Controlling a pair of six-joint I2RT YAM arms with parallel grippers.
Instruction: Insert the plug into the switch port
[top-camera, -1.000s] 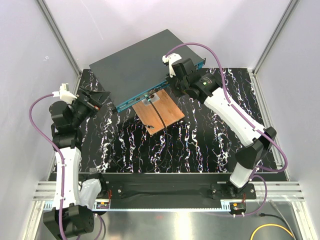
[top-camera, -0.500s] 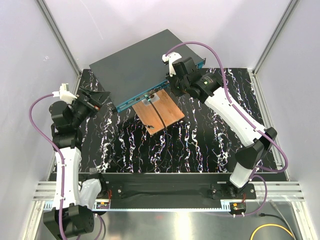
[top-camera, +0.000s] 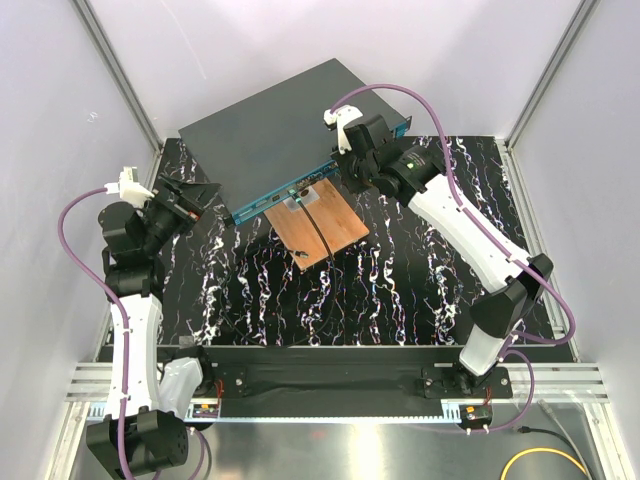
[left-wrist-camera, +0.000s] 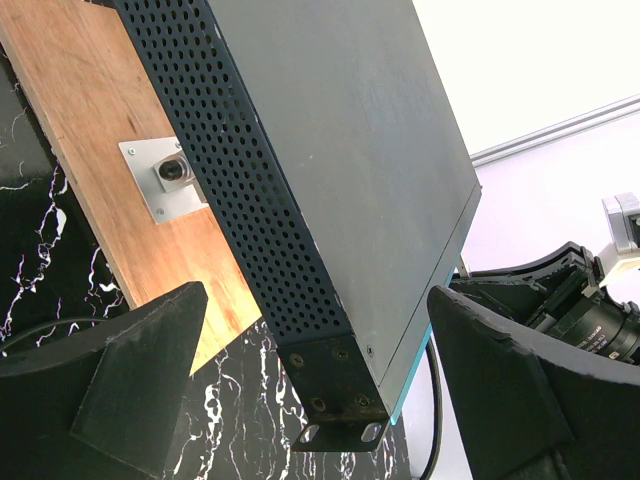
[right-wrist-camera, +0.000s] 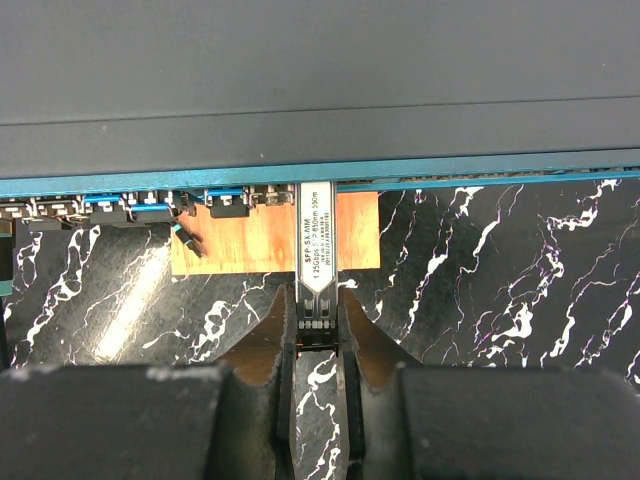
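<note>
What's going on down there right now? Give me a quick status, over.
Left gripper open, near the switch corner. Right gripper shut on the plug. Plug tip at the switch's front ports; depth unclear. Nothing seen blocking it.

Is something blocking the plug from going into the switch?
No, nothing I can see. The right pincer holds the plug by its back end. The plug's tip reaches the blue front of the switch, with no gap left between them.
</note>
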